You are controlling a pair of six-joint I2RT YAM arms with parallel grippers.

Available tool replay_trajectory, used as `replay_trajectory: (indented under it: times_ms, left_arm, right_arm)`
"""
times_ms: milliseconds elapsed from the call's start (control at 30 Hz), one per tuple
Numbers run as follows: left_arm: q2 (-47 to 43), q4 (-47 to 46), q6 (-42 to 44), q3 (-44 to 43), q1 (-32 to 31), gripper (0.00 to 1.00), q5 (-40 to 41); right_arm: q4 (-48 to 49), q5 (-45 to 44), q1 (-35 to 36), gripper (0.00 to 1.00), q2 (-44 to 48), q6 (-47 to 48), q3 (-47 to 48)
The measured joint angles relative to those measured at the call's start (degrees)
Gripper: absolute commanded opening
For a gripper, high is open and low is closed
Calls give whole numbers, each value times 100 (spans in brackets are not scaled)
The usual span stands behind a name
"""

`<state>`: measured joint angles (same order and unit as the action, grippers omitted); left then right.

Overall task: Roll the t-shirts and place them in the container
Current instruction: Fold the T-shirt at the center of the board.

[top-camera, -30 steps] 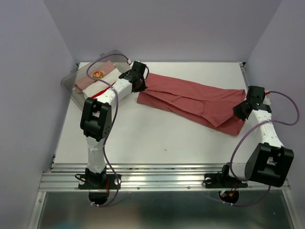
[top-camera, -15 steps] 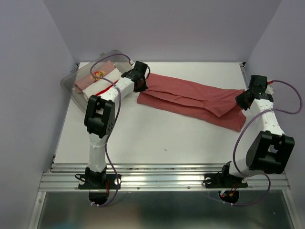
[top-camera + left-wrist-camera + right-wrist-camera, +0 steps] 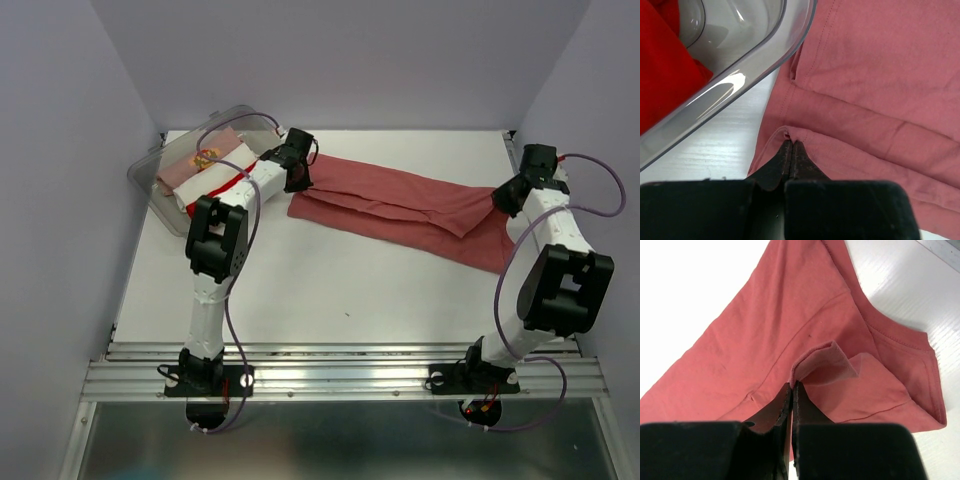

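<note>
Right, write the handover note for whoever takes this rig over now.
Left gripper: shut on a pinch of the brick-red t-shirt at its end beside the clear plastic tub.
Right gripper: shut on a fold at the shirt's opposite end.
The shirt lies as a long folded strip across the table, not rolled.
Done: pale pink bundle and bright red bundle sit in the tub.
Left: roll this shirt.

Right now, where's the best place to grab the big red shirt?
Grab the big red shirt by its two short ends, one from each side. It lies as a long folded strip, and the left gripper and right gripper pinch thin edges there.
</note>
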<state>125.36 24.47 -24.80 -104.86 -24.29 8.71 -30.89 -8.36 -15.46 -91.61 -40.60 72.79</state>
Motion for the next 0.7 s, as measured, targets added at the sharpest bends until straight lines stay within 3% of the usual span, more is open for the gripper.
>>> replay_trajectory:
  times_ms: [700]
  left_arm:
    - [481, 70, 11, -479, -2, 0, 302]
  right_arm:
    - [181, 76, 0, 1, -756, 31, 455]
